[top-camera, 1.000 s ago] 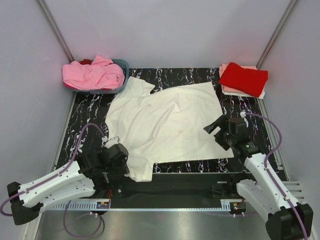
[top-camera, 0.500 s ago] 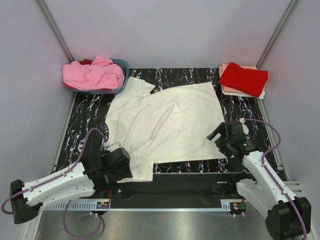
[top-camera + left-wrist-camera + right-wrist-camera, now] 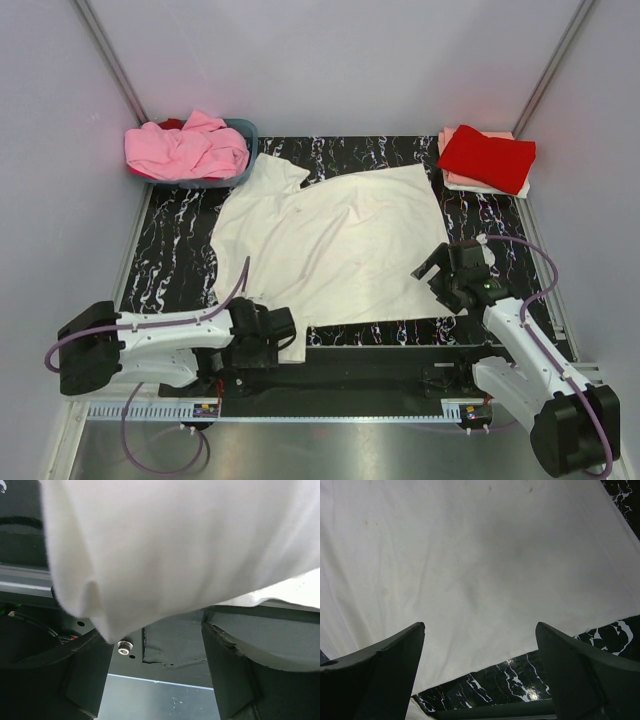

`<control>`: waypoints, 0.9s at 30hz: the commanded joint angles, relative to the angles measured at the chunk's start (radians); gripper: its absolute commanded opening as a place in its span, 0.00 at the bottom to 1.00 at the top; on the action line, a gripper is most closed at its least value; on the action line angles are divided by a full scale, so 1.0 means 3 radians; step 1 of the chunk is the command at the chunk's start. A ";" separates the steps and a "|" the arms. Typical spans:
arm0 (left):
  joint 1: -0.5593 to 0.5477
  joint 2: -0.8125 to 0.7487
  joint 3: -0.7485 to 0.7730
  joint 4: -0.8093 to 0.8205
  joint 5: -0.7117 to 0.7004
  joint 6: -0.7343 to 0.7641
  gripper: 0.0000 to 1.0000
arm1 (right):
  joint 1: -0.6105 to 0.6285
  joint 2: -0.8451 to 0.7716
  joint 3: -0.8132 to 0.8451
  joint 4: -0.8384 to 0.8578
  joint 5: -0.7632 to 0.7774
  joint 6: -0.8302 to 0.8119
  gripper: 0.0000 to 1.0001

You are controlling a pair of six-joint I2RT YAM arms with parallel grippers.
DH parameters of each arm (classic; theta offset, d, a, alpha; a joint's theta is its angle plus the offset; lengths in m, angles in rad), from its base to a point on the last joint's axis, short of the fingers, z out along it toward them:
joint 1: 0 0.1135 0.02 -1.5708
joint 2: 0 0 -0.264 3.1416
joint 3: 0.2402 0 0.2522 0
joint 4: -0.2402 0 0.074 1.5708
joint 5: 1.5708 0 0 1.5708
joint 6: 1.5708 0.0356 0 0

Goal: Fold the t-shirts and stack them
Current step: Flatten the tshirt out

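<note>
A cream-white t-shirt (image 3: 330,245) lies spread flat on the black marbled mat. Its near-left sleeve (image 3: 165,555) hangs over the front edge. My left gripper (image 3: 283,338) sits low at that sleeve; in the left wrist view it (image 3: 156,647) is open, the cloth draped above the fingers and nothing between them. My right gripper (image 3: 433,270) hovers open over the shirt's near-right hem corner, and in the right wrist view it (image 3: 480,630) shows white cloth and the hem edge between the spread fingers. A pink t-shirt (image 3: 185,150) is heaped at the back left. A folded red t-shirt (image 3: 487,157) tops a pale peach one (image 3: 455,180) at the back right.
A blue-grey basket (image 3: 250,133) holds the pink heap at the back left corner. The mat (image 3: 175,250) ends at a black front rail (image 3: 380,360), with a metal shelf below it. Grey walls close in on both sides.
My left gripper has opened and let go of the sleeve, moving down at the front edge. The right gripper has dropped slightly toward the hem, staying open.
</note>
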 commanded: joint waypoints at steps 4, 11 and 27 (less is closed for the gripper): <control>-0.0010 0.0125 0.0195 0.0535 -0.0499 0.0138 0.75 | -0.0009 -0.0058 -0.0035 0.0170 -0.0037 -0.0096 1.00; -0.0010 -0.0060 0.0278 0.0842 -0.0736 0.0302 0.78 | -0.0009 0.0110 -0.0086 0.0339 -0.0123 -0.0101 1.00; -0.0256 0.1111 0.1161 0.0551 -0.0577 0.0537 0.78 | -0.0050 0.0325 -0.0071 0.0528 -0.0180 -0.0173 1.00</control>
